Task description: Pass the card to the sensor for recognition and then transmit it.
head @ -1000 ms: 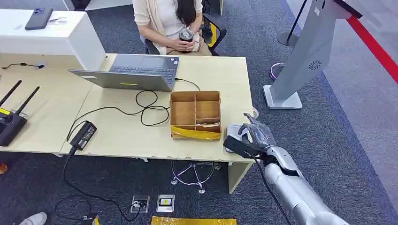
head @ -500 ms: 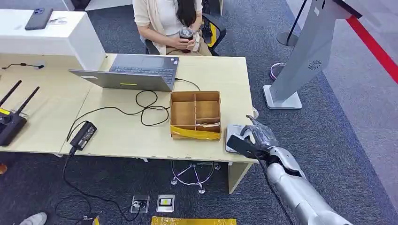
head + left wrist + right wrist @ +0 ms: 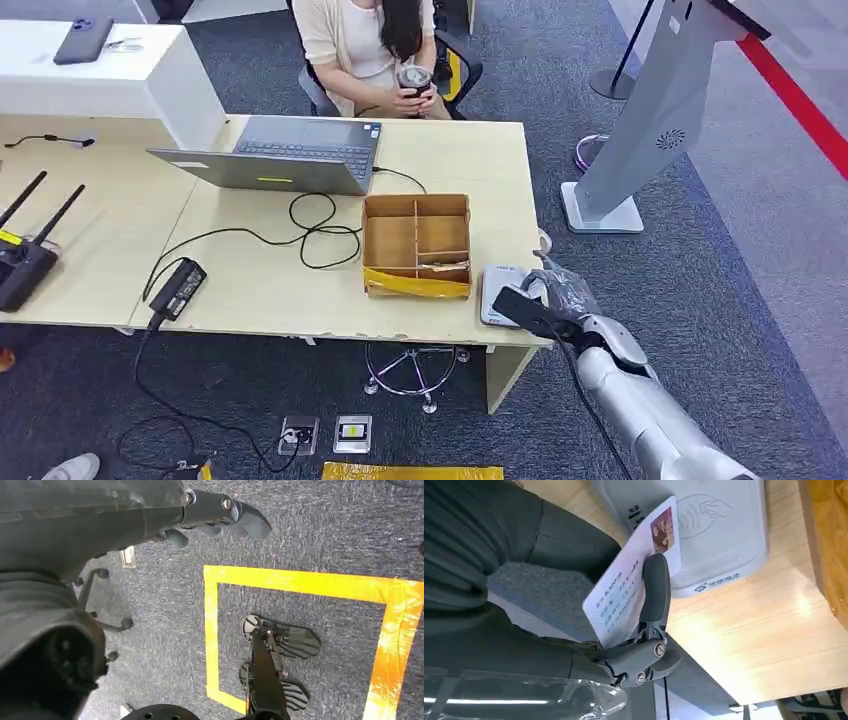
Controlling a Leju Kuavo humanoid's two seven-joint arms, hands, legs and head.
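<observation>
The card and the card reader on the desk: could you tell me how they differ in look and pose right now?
The card is thin, white and printed with text and a small photo; the card reader is a thicker grey-white pad with a contactless symbol. The card is tilted, held in the right hand off the desk; the reader lies flat on the desk. Both are pale and rectangular.

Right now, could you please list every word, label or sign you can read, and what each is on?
"BLACKPINK": on the card held by the right hand.
Other lines on the card: too small to read.
Contactless-wave sign: on the card reader.
Reader's printed labels: too blurred.
Laptop stickers: unreadable.
</observation>
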